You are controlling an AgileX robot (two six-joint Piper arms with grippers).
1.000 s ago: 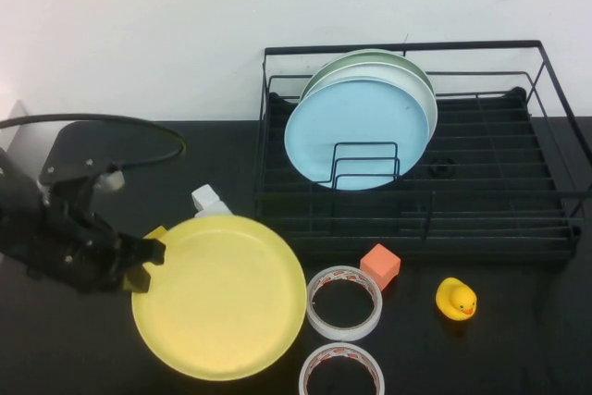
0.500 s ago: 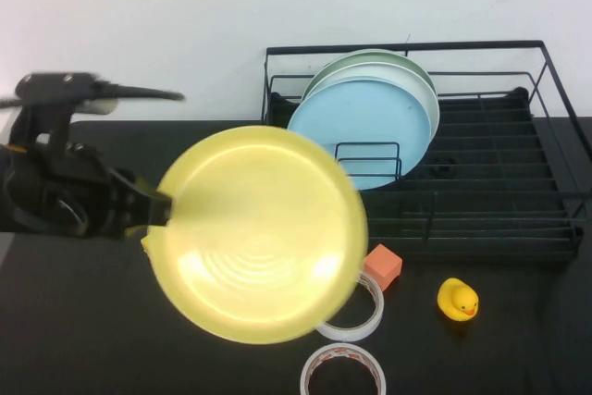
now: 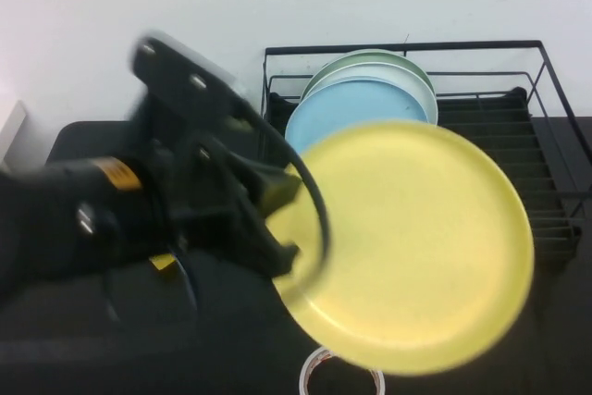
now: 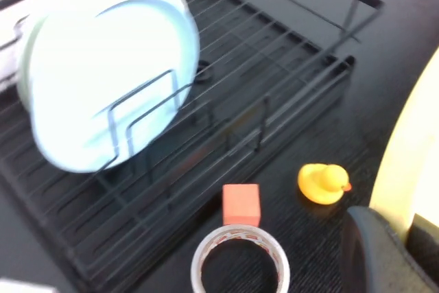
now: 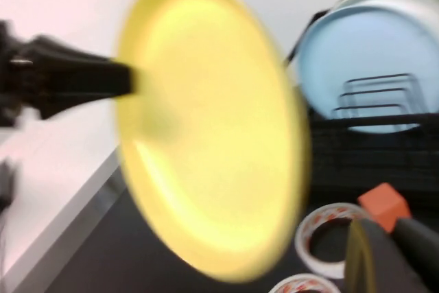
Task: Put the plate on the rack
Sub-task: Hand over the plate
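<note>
We are in the carrying step: the yellow plate (image 3: 407, 247) is off the table and in the air, tilted with its face toward the high camera, in front of the near side of the black wire dish rack (image 3: 546, 136). The rack stands at the far right of the dark table (image 3: 74, 339). In its left slots lean a light blue plate (image 3: 356, 108) and, behind it, a pale green plate (image 3: 379, 60); the right part of the rack looks free.

The left gripper (image 3: 282, 219) is raised, left of the rack, and its fingers are clamped on the left edge of the yellow plate. The right gripper (image 5: 384, 255) shows only as a dark tip in its own wrist view, low near the right side; whether its fingers are apart or together we cannot tell.

On the table near the rack lie a roll of clear tape (image 4: 240, 262), an orange cube (image 4: 241, 204) and a yellow rubber duck (image 4: 322, 183).

In our judgement, the next move calls for passing the plate to the right gripper.
</note>
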